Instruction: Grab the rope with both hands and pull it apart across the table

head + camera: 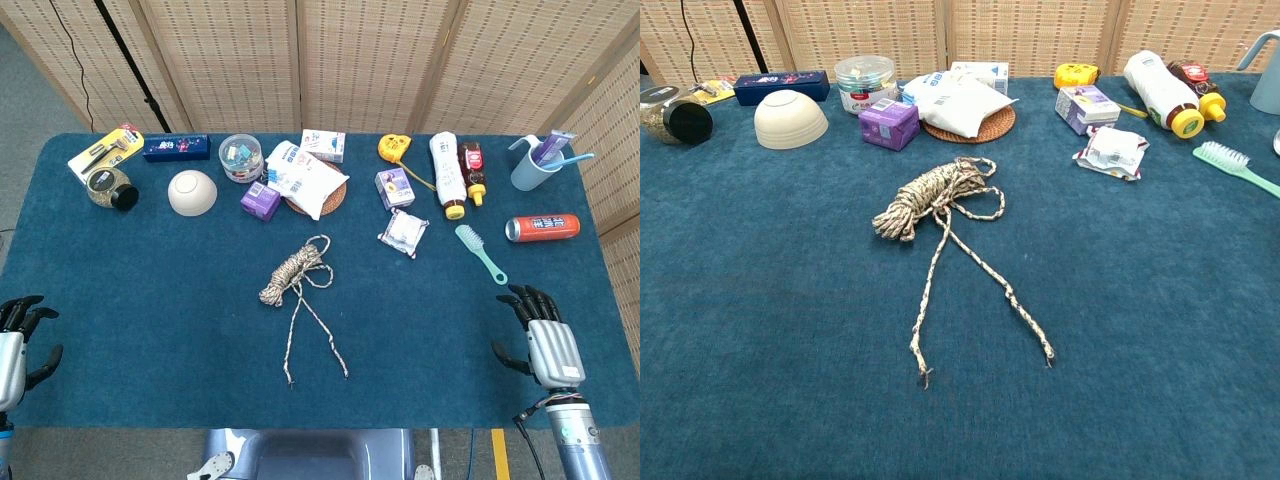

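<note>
Head view shows the rope (297,272) lying near the middle of the tabletop (150,290), coiled in a bundle with two loose ends trailing toward the front edge. At the front left corner the left hand (18,340) hovers with fingers spread, holding nothing. By the front right corner the right hand (541,340) is likewise spread and empty, well apart from the rope.

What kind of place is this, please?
Probably a robot test room, not a home. A table under blue cloth carries a row of unrelated household goods, such as a bowl and a soda can; folding wicker screens stand behind; a rope lies ready.
</note>
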### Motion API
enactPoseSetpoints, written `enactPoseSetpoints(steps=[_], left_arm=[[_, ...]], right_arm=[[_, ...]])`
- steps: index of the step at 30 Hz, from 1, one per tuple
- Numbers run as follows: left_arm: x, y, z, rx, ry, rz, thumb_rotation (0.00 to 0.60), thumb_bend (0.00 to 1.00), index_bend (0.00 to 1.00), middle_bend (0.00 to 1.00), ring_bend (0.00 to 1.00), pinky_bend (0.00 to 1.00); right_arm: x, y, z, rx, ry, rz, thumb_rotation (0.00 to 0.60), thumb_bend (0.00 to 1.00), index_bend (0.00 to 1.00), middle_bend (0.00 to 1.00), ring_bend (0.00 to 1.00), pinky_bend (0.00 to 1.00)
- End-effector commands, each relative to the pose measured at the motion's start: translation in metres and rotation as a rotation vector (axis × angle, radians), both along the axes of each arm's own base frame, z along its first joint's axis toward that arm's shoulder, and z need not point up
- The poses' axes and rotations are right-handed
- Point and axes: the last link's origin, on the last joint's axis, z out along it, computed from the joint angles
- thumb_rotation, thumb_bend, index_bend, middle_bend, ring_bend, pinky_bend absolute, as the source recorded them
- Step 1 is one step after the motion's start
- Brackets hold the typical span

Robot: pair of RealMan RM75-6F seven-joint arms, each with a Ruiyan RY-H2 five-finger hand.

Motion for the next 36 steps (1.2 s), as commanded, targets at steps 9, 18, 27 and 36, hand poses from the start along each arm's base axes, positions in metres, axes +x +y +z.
enactPoseSetpoints(steps=[9,18,27,36], left_arm=[[0.008,0.016,0.009,-0.027,0.041,-0.057,0.6,0.28,0.38,0.24,0.17,0.02],[0.01,0.022,0.014,-0.022,0.057,-0.056,0.6,0.28,0.38,0.24,0.17,0.02],[0.012,0.026,0.021,-0.012,0.072,-0.058,0.6,0.28,0.38,0.24,0.17,0.02],[0.016,0.027,0.021,-0.037,0.055,-0.072,0.6,0.28,0.38,0.24,0.17,0.02]], right_arm=[[0.045,-0.034,-0.024,0.195,-0.091,0.211,0.6,0.34,0.24,0.14,0.08,0.06],[0.085,-0.06,-0.047,0.343,-0.114,0.387,0.6,0.34,0.3,0.14,0.08,0.06],[0.111,-0.08,-0.066,0.448,-0.092,0.506,0.6,0.34,0.36,0.14,0.08,0.06],[0.125,-0.098,-0.082,0.487,-0.023,0.604,0.6,0.34,0.39,0.14,0.08,0.06]])
